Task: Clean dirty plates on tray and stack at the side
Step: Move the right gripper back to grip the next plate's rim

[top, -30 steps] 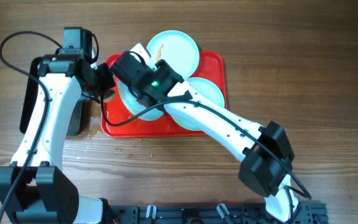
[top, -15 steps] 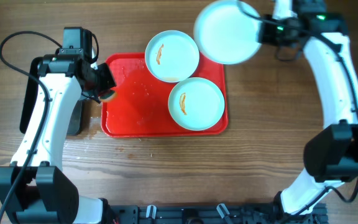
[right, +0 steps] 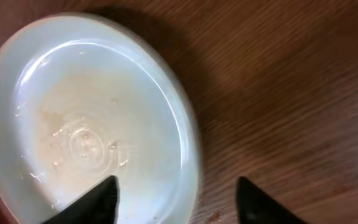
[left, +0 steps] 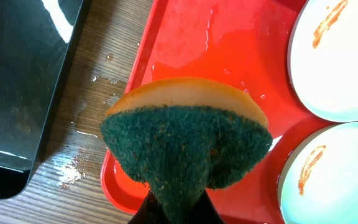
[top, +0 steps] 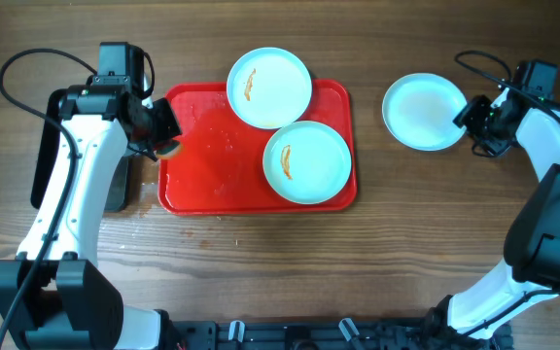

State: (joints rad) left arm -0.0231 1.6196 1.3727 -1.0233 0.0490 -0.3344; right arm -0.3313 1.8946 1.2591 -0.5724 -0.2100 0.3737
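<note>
Seeing one clean plate (top: 424, 112) aside, my right gripper (right: 180, 198) spread; two smeared plates (top: 269, 88) (top: 306, 161) left on tray (top: 197, 170), left gripper (left: 178, 213) pinching sponge (left: 185, 149).

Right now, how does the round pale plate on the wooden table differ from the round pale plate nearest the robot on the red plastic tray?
The table plate lies outside the red tray; the tray plate lies inside it. The table plate shows no smear; the tray plate carries an orange streak. The open right gripper straddles the table plate's rim; the tray plate lies unattended. Both are round, shallow, pale.
</note>
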